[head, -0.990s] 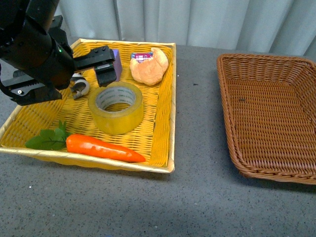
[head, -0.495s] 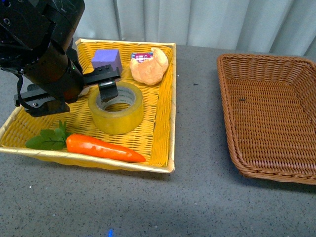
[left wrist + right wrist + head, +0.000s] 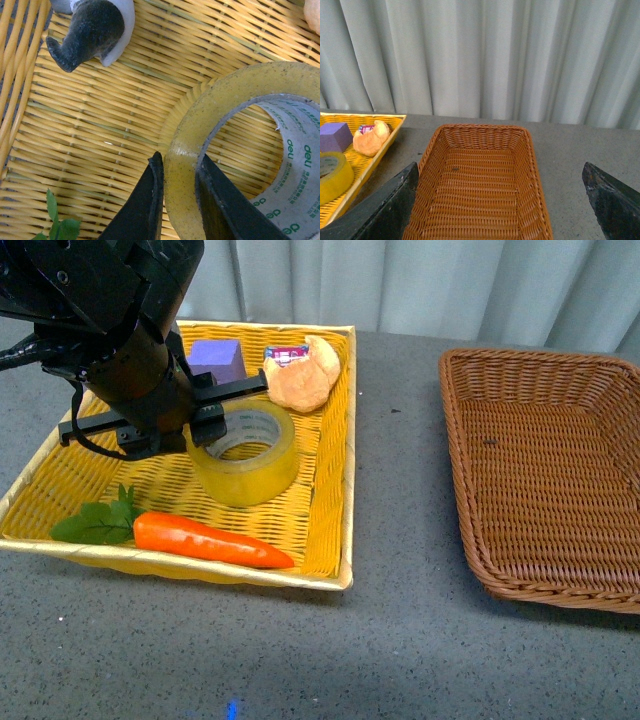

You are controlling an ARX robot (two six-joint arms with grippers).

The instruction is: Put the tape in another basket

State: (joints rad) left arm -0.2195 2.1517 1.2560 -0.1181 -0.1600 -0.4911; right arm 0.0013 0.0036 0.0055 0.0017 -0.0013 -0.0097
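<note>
One brown basket (image 3: 470, 475) tops grey table (image 3: 400, 640), curtain (image 3: 450, 280) behind.

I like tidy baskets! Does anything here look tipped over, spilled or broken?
Nothing stands out. The tape sits in the yellow basket with the carrot, bun and purple block, all whole. The left gripper pinches the tape's wall, one finger inside the hole.

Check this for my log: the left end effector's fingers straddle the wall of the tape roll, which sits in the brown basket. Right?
No. The front view shows the tape in the yellow basket, not the brown basket. The left end effector does straddle its wall.
</note>
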